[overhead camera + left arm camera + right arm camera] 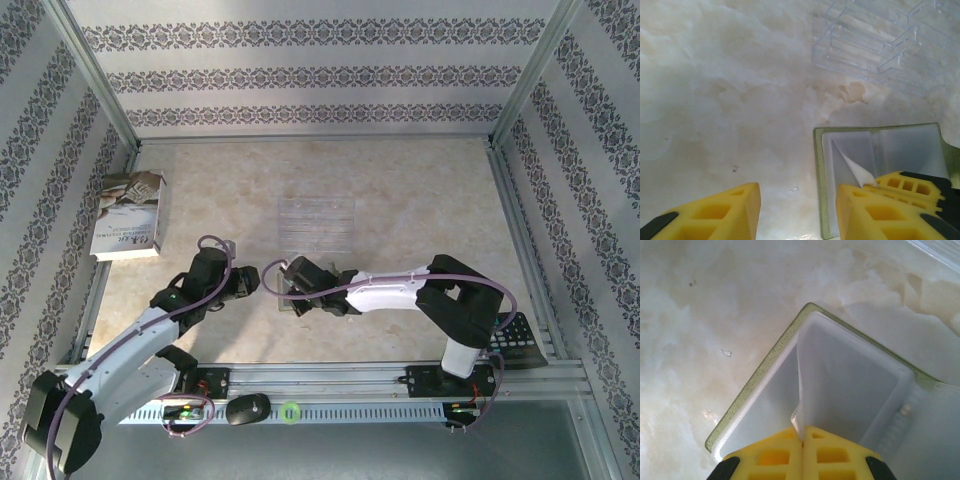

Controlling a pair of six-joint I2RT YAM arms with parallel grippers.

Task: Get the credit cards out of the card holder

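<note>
Card holder [900,145] lies open on the marble-look table [715,90], near-centre, at 6 o'clock from the clear plastic tray [315,222]. The book [130,213] is well apart at 10 o'clock.

Right gripper [802,434]: fingers pressed together, pinching the near edge of a pale thin sheet [840,375] that stands up out of the holder's grey inside. Can't tell if it's a card or a pocket flap. The white corner in the left wrist view reads more like a pocket flap.

Left gripper [799,200]: fingers apart, above the table, short of the holder's green edge on its 9 o'clock side. Both fingers are over bare table, nothing clamped.

Handling (judgement):
- **Cards:** probably light, stiff and slick-faced. An edge pinch should work but may slip if the pull is skewed.
- **Holder:** looks light and soft, so it would likely lift with the card unless pinned.
- **Best hold:** left clamps the green outer edge or presses the cover flat, away from the pocket mouth. Right draws straight along the pocket's axis.
- **Risk:** catching lining together with the card, which would drag the whole wallet.
</note>
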